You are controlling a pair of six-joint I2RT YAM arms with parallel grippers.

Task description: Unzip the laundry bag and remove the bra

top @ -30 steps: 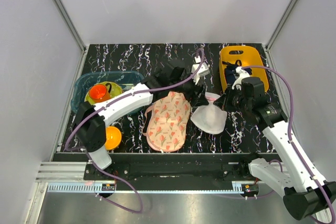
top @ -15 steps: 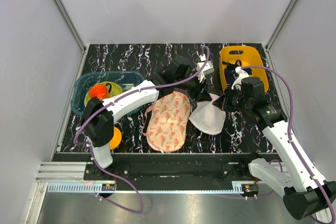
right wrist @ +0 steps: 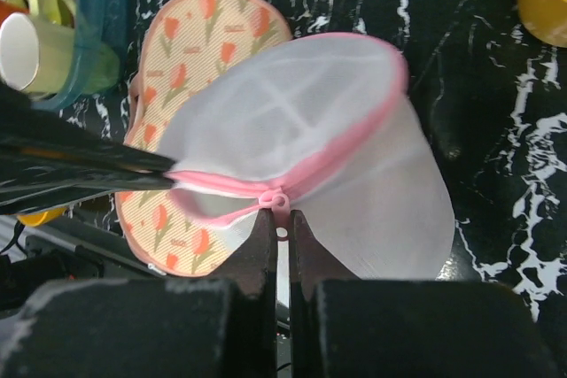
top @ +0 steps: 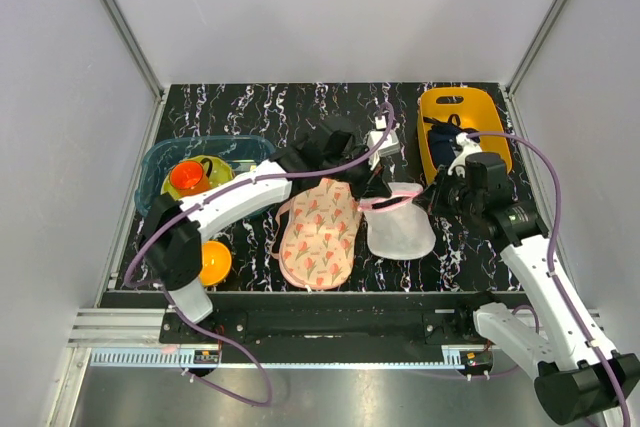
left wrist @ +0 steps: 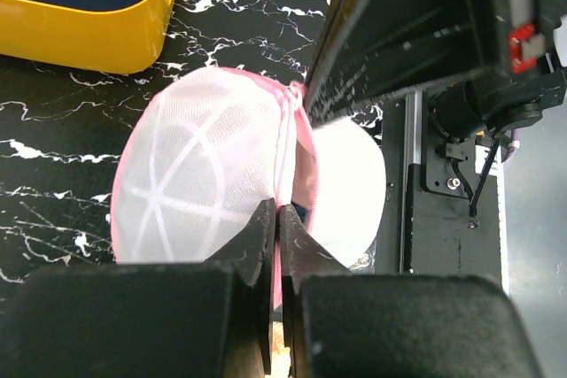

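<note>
The laundry bag point(top: 400, 230), white mesh with pink zipper trim, sits mid-table, held up between both grippers. My left gripper point(top: 372, 195) is shut on the pink rim at the bag's left end; in the left wrist view the trim point(left wrist: 285, 143) runs straight into the gripper point(left wrist: 279, 219). My right gripper point(right wrist: 282, 223) is shut on the pink zipper pull point(right wrist: 282, 204) at the bag's right end point(top: 432, 197). A short gap in the zipper point(right wrist: 208, 204) shows left of the pull. The bra is hidden.
A floral peach pad point(top: 320, 229) lies just left of the bag. A yellow tray point(top: 438, 107) with a dark navy garment point(top: 445, 132) stands back right. A teal bin point(top: 160, 159) with cups sits far left, an orange bowl point(top: 213, 262) in front of it.
My left gripper went from open to shut on the bag's rim. The bag has turned with its pink rim uppermost, stretched between the two grippers. The right gripper stayed shut and shifted slightly right.
</note>
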